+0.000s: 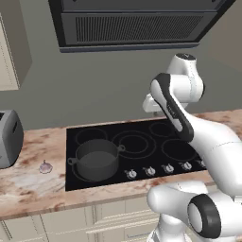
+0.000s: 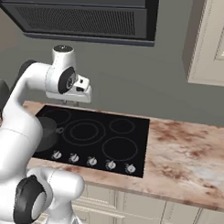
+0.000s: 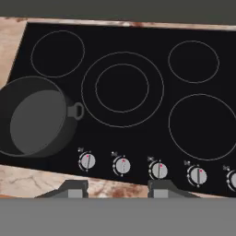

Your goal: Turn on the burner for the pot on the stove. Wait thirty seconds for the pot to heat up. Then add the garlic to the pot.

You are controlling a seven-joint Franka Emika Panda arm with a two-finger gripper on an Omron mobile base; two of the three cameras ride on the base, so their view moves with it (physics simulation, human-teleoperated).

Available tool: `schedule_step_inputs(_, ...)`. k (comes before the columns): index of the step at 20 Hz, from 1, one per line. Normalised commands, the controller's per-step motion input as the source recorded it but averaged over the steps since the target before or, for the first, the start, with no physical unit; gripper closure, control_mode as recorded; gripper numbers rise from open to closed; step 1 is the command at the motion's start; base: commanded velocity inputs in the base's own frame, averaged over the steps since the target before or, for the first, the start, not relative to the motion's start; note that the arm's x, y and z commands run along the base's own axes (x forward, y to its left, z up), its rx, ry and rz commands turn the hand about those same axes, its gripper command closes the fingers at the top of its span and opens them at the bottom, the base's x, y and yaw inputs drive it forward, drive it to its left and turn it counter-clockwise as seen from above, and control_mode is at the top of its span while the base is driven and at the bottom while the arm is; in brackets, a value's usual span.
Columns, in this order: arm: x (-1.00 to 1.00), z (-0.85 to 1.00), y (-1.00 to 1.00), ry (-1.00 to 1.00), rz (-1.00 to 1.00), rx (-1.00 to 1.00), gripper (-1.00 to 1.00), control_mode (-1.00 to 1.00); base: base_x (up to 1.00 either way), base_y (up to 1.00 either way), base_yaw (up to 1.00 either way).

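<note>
Black glass stove (image 3: 138,41) lies flat below my fingers (image 3: 117,190), spread and empty, above its silver knobs (image 3: 122,166). The dark grey cylindrical pot (image 1: 96,159) occupies the front-left zone; the tiny whitish-pink garlic bulb (image 1: 45,167) rests beside it on the marbled stone table (image 1: 28,186).

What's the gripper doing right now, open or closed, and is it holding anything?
Gripper: open and holding nothing, its two dark finger tips apart above the flat black glass stove, over the row of small silver knobs.
</note>
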Motion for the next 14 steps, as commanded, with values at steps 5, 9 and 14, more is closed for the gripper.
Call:
schedule_step_inputs(5, -0.44, 0.00, 0.05, -0.01, 0.00, 0.02, -1.00, -1.00, 0.00, 0.00, 0.00)
schedule_step_inputs(9, -0.57, -0.10, 0.25, -0.03, 0.00, 0.05, -1.00, -1.00, 0.00, 0.00, 0.00)
schedule_step_inputs(14, -0.53, -0.04, 0.30, -0.01, 0.00, 0.01, -1.00, -1.00, 0.00, 0.00, 0.00)
